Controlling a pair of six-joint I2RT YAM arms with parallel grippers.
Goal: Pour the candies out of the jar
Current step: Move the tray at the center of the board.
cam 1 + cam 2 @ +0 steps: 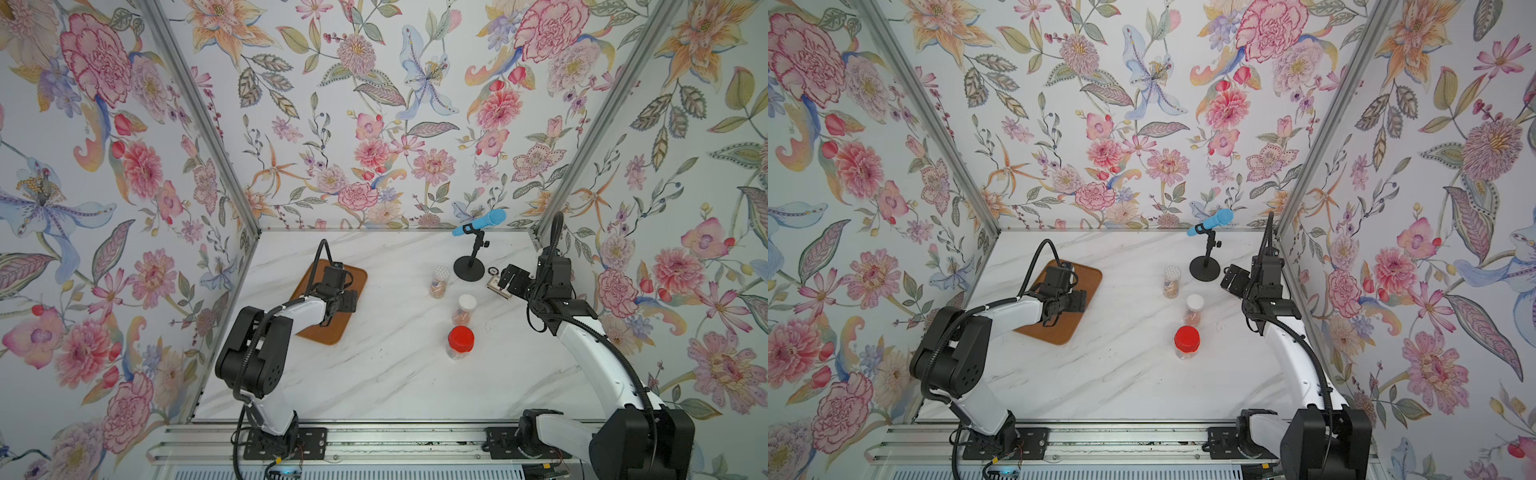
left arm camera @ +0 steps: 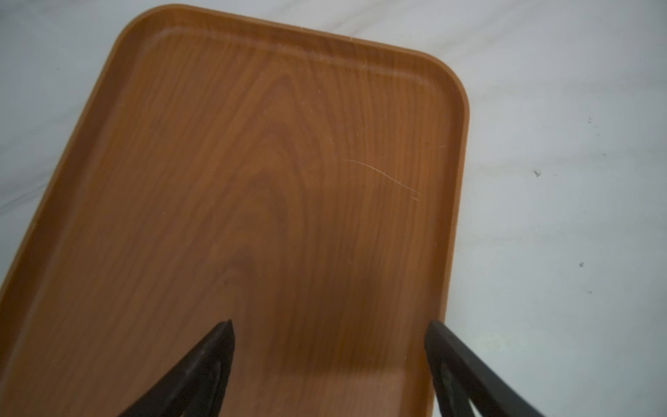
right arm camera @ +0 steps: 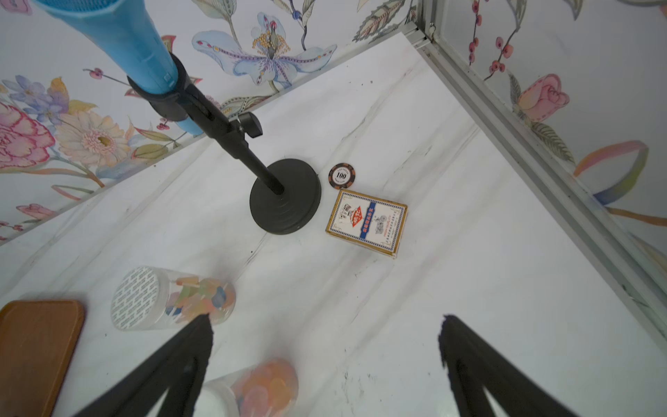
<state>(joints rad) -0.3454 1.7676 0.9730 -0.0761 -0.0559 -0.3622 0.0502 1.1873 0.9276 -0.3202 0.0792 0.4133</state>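
At nine o'clock on the bench a wood-grain tray lies flat, probably as the landing place for the pour. The left tool hovers over it, jaws apart with nothing between them (released, not gripping). Right of centre, three jars stand upright in a row from one o'clock towards four: a foil-topped jar, a white-lidded jar and a red-lidded jar. The candies sit inside; none are spilled. At one o'clock a blue microphone stands on its stand, with a card box and a poker chip beside the base. At three o'clock the right tool hangs wide and empty, seemingly poised to reach for a jar.
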